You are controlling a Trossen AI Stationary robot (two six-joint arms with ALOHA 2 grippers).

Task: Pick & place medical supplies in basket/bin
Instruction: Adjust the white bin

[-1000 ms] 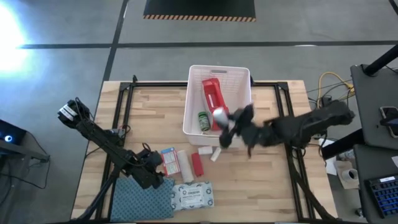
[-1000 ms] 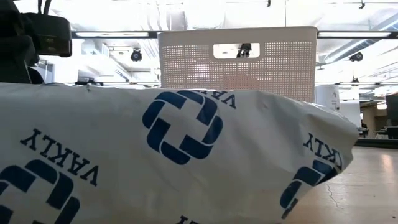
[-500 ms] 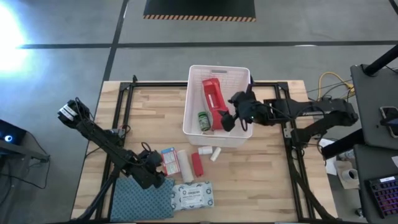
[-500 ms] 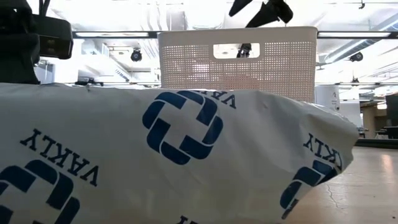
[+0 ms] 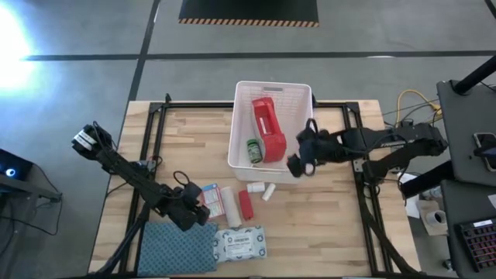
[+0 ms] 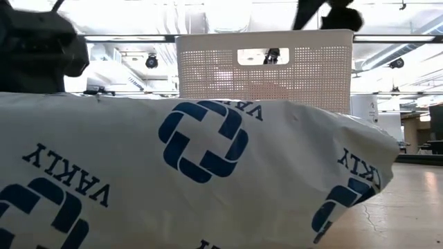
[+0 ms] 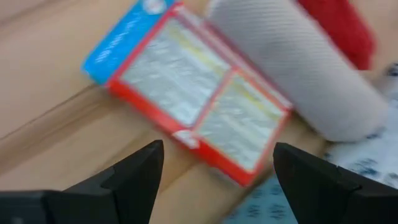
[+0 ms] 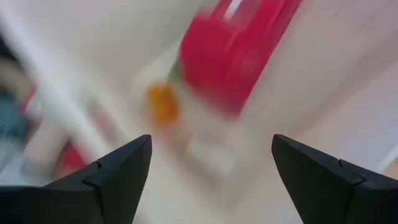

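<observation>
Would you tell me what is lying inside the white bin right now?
Inside the white bin lie the red-and-white first-aid pouch and a small green-capped bottle. The right gripper, open and empty, hangs over the bin's right wall, hiding that corner. Anything under the pouch is covered.

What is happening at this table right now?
Two robot arms are putting medical supplies into a white bin. The right tool is open and empty at the bin's right edge; a red pouch and a small bottle lie inside. The left tool is open beside a small box on the table.
</observation>
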